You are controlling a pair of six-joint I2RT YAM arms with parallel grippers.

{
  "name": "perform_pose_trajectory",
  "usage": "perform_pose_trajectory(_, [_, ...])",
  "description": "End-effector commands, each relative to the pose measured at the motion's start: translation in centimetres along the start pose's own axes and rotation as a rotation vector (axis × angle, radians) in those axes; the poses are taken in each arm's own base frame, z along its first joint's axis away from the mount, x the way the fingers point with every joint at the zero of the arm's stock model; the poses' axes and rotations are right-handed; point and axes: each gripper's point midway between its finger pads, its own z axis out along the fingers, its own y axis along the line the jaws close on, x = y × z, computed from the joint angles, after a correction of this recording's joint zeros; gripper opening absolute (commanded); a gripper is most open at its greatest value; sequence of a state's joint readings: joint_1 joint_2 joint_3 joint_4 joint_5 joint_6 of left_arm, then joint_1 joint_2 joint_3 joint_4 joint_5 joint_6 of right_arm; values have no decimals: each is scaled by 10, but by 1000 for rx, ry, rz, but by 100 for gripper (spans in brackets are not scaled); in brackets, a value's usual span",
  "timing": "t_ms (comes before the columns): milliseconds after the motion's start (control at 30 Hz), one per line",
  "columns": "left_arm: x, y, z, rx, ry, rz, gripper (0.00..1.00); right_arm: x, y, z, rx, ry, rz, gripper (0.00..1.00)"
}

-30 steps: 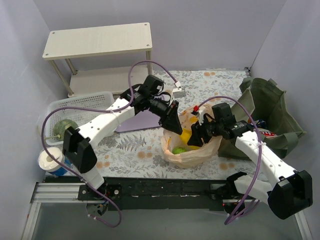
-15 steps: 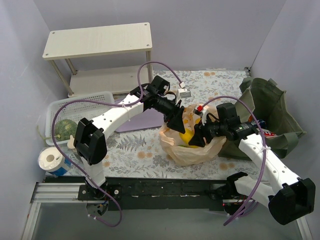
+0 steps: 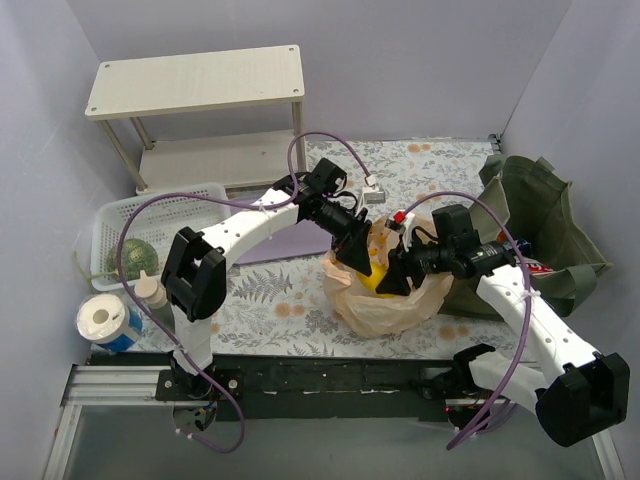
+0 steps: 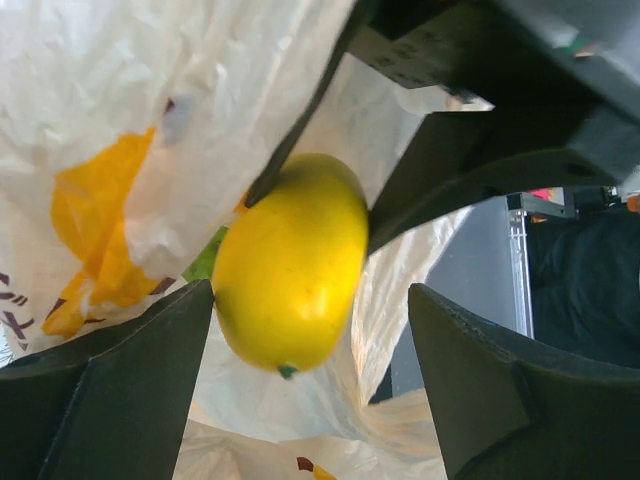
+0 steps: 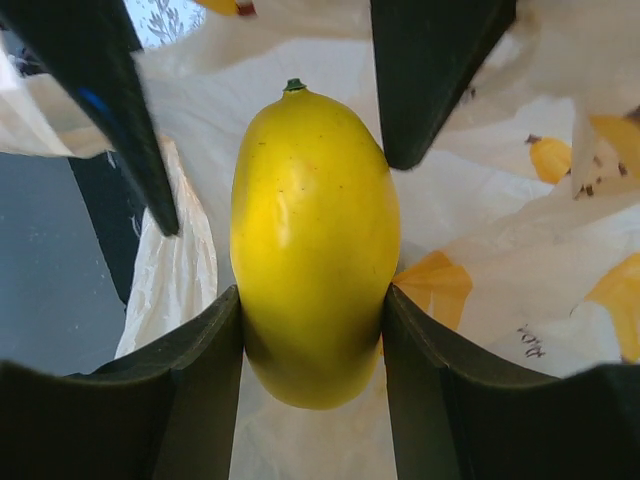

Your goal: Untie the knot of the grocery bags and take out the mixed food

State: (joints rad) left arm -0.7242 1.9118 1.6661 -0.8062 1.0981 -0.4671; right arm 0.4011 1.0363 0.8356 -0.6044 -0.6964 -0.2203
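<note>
Right claw [image 5: 312, 300] pinched the smooth yellow oval fruit [image 5: 315, 230] across its waist, over the mouth of the crinkly peach-orange plastic bag [image 3: 385, 310]. The left claw [image 4: 310, 300] hung spread at the fruit's 11 o'clock. Fruit looked firm but slippery, so I'd say grip mid-belly.

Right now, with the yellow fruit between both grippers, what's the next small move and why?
Probably close the left gripper on the fruit. The right gripper is clamped on the yellow fruit from both sides, while the left's jaws stand open around its stem end, so the left could take it and the right then let go.
</note>
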Motion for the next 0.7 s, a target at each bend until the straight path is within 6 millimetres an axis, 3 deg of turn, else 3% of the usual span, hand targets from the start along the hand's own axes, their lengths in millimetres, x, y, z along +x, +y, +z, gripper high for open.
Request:
perform_pose_trajectory(0, [-6, -1, 4, -16, 16, 64, 76, -47, 8, -9, -39, -125, -109, 1])
perform_pose_trajectory(67, [-3, 0, 5, -1, 33, 43, 72, -49, 6, -9, -27, -130, -114, 1])
perform_pose_trajectory(167, [-2, -4, 7, 24, 32, 33, 55, -48, 5, -7, -27, -129, -109, 1])
perform_pose_trajectory(267, [-2, -6, 7, 39, 30, 36, 27, -44, 2, -6, -14, -124, -96, 1])
perform_pose_trajectory(300, [-4, -7, 6, 37, 30, 44, 23, -40, -3, -5, 10, -112, -85, 14])
perform_pose_trajectory(367, [-5, -10, 3, 42, 31, 56, 14, -31, -7, -4, 31, -89, -84, 28])
perform_pose_trajectory(400, [-11, -13, 0, 40, 22, 75, 12, -22, -10, -5, 56, -60, -71, 44])
perform_pose_trajectory(533, [-35, -30, -24, 24, -19, 101, 5, 5, -10, -10, 77, 19, -57, 59])
perform_pose_trajectory(667, [-54, -61, -56, 14, -95, 143, 2, 5, -10, -14, 88, 31, -51, 65])
